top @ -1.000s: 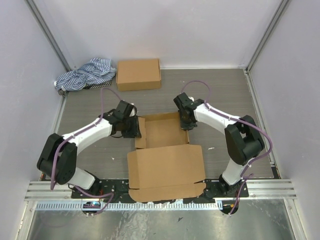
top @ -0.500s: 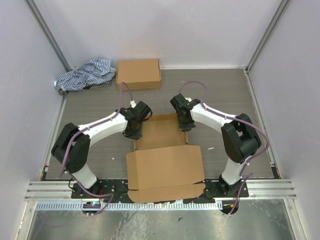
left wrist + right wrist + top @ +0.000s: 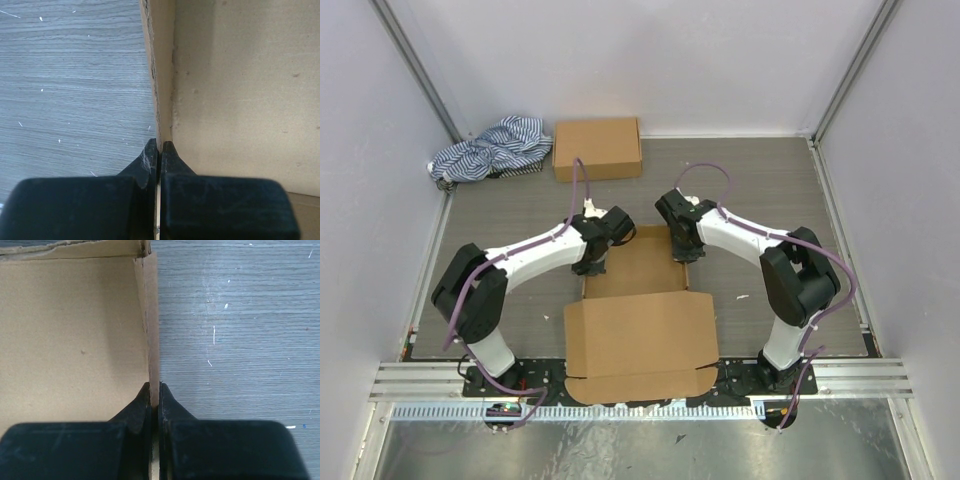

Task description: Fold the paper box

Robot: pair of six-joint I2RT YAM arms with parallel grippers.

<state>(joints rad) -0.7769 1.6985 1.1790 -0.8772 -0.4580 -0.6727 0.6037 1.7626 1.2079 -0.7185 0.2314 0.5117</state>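
A brown cardboard box (image 3: 638,262) lies open at the table's middle, its large lid flap (image 3: 640,335) spread toward the arm bases. My left gripper (image 3: 596,257) is shut on the box's left side wall, which stands upright between its fingers in the left wrist view (image 3: 164,90). My right gripper (image 3: 682,250) is shut on the right side wall, upright in the right wrist view (image 3: 150,325). The box floor shows in both wrist views (image 3: 240,90) (image 3: 70,340).
A closed cardboard box (image 3: 597,148) lies at the back of the table. A crumpled striped cloth (image 3: 487,148) lies at the back left. White walls and metal rails ring the grey wood-grain table (image 3: 500,215).
My left arm has swung right and its gripper now grips the raised left wall. The left side flap has gone from free to held. The whole box has shifted slightly left.
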